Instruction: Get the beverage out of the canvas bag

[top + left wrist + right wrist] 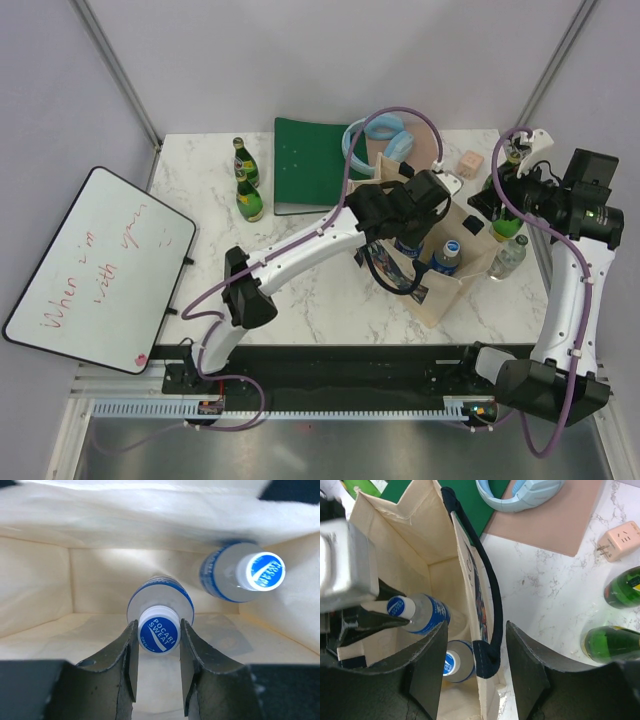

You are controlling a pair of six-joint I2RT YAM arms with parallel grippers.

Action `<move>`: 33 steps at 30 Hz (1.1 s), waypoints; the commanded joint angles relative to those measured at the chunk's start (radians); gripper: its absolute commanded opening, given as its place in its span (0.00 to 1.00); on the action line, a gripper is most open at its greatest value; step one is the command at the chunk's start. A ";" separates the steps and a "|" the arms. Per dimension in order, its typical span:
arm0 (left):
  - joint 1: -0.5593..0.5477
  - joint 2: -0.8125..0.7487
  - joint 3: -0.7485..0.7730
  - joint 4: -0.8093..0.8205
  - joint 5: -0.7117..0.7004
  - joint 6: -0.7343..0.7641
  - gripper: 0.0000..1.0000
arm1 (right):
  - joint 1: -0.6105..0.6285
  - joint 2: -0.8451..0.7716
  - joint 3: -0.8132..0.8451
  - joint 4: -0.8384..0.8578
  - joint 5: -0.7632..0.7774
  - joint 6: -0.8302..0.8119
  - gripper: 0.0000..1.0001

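Marble tabletop [320, 290] (pale walls [300, 60]): left tool [159, 625] pinches a beverage [160, 595] in canvas bag [415, 535]; right tool [476, 627] gapes.

Matt-cloth canvas bag [420, 545] w/ bottle [160, 594] — glossy plastic.

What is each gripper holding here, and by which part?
The left gripper clamps a Pocari Sweat bottle by its cap, inside the canvas bag. The right gripper holds nothing: its open jaws hover in the air by the bag's right side.
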 commanded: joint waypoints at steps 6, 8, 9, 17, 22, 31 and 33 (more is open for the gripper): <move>0.069 -0.253 0.081 0.135 -0.019 0.052 0.02 | 0.062 -0.014 0.045 0.033 -0.043 0.017 0.58; 0.080 -0.277 0.083 0.143 -0.017 0.055 0.02 | 0.079 -0.016 0.048 0.034 -0.046 0.019 0.58; 0.083 -0.298 0.083 0.147 -0.017 0.058 0.02 | 0.088 -0.013 0.049 0.034 -0.053 0.019 0.58; 0.132 -0.396 0.091 0.201 -0.008 0.061 0.02 | 0.246 0.010 0.059 0.031 -0.079 -0.002 0.58; 0.178 -0.468 0.077 0.203 -0.002 0.030 0.02 | 0.330 0.019 0.048 0.019 -0.052 -0.026 0.58; 0.282 -0.648 -0.032 0.201 0.017 0.001 0.02 | 0.399 0.033 0.020 0.021 0.013 -0.052 0.58; 0.307 -0.701 -0.113 0.204 0.003 0.010 0.02 | 0.404 0.035 0.017 0.019 0.028 -0.058 0.58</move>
